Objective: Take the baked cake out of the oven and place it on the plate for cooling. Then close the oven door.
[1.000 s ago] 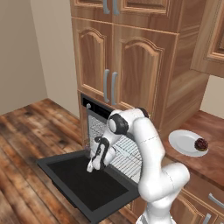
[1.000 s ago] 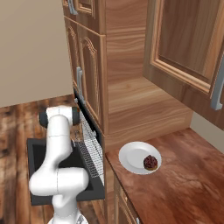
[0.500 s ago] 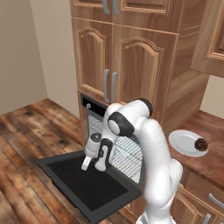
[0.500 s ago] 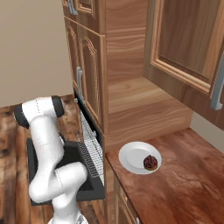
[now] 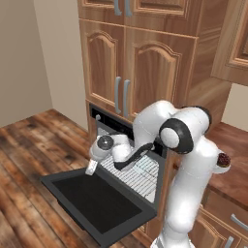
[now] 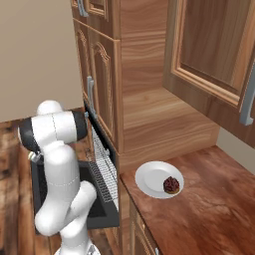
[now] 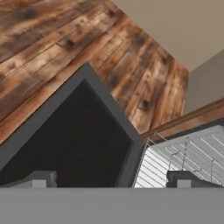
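Even, soft, shadowless rendered light

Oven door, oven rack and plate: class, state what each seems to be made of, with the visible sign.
Oven door: probably dark glass in a grey metal frame; flat black panel, matte grey border.
Oven rack: metal wire; thin pale parallel bars.
Plate: likely glazed ceramic; plain smooth white, shallow rim.
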